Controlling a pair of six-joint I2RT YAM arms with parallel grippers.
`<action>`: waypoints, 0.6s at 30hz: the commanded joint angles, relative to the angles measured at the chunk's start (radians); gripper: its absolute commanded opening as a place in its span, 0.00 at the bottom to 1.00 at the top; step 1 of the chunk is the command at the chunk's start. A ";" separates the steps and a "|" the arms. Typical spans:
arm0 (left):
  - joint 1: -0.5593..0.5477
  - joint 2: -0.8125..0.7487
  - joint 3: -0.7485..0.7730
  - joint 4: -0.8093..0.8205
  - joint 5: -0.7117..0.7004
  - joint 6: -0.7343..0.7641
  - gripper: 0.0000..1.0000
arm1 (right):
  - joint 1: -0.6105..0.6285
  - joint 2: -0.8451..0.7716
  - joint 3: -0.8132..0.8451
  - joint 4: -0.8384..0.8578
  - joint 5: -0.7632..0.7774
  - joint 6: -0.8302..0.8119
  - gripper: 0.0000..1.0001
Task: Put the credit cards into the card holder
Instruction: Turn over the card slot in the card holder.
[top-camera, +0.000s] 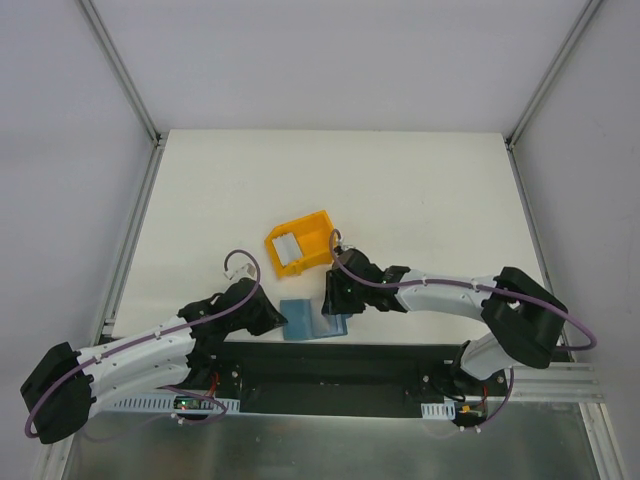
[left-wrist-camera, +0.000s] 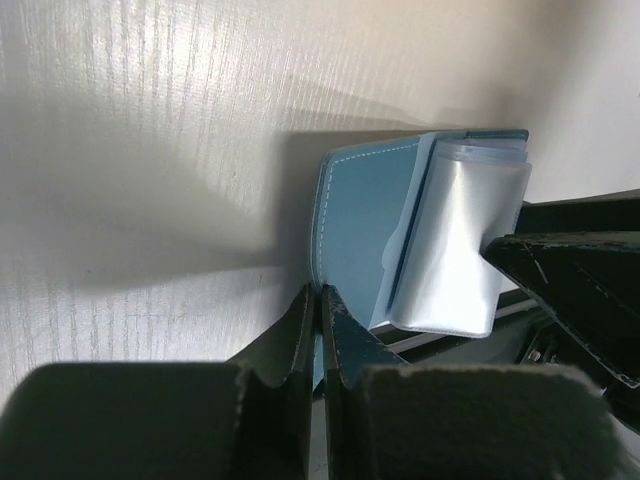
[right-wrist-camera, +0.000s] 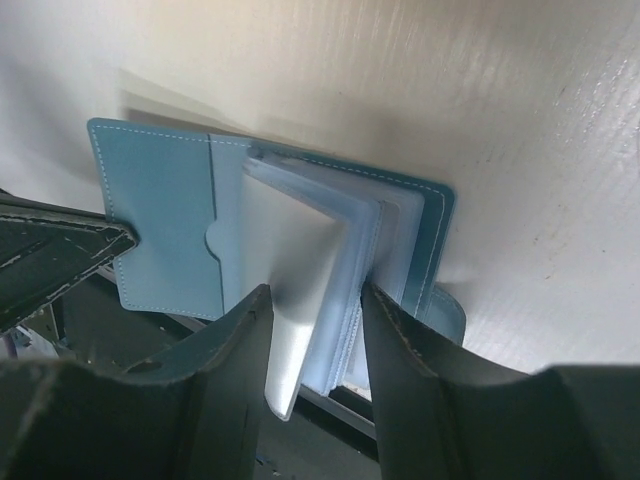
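The card holder (top-camera: 300, 320) lies open at the near edge of the table (top-camera: 400, 190), just in front of the arms' base rail, with both arms crowding it. The left gripper (left-wrist-camera: 318, 297) has its fingers together, clamped on the holder's stitched left edge. The right gripper (right-wrist-camera: 312, 330) has its fingers apart on either side of the raised clear sleeves (right-wrist-camera: 300, 250); whether they press the sleeves cannot be told. A pale credit card (top-camera: 283, 248) lies in the yellow bin (top-camera: 310, 222), just beyond the holder. The table's far half and both sides are bare.
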 joint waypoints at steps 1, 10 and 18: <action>0.007 0.001 -0.012 -0.020 -0.031 -0.017 0.00 | 0.000 0.035 0.023 0.010 -0.035 0.020 0.44; 0.007 0.015 -0.015 -0.019 -0.033 -0.018 0.00 | 0.019 0.021 0.052 0.039 -0.052 -0.008 0.39; 0.005 0.036 -0.013 -0.019 -0.039 -0.023 0.00 | 0.049 0.052 0.137 0.040 -0.105 -0.043 0.30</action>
